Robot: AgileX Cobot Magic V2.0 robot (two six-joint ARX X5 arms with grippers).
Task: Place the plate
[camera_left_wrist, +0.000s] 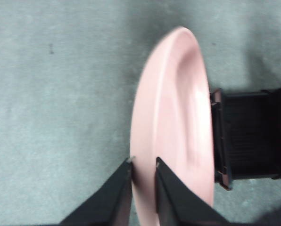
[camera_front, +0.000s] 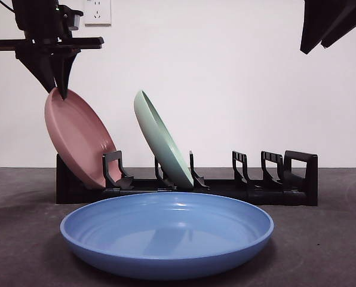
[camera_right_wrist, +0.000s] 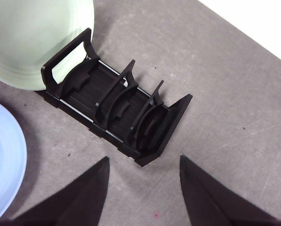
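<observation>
Pink plate (camera_front: 77,139) resting in rack (camera_front: 297,179)
Left gripper (camera_front: 60,89) pinches its rim; finish closing, then lift it out. Right gripper (camera_right_wrist: 144,165) is part open.

A plain white wall (camera_front: 226,72) runs behind the bench (camera_front: 333,245), whose surface is dark grey and matte. A white power socket (camera_front: 97,12) sits high on the wall, under even, soft light.

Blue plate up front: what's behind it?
Behind the blue plate stands the black dish rack, holding a green plate and a pink plate gripped at its rim by the left claw. The blue rim hides the rack's lower front edge.
</observation>
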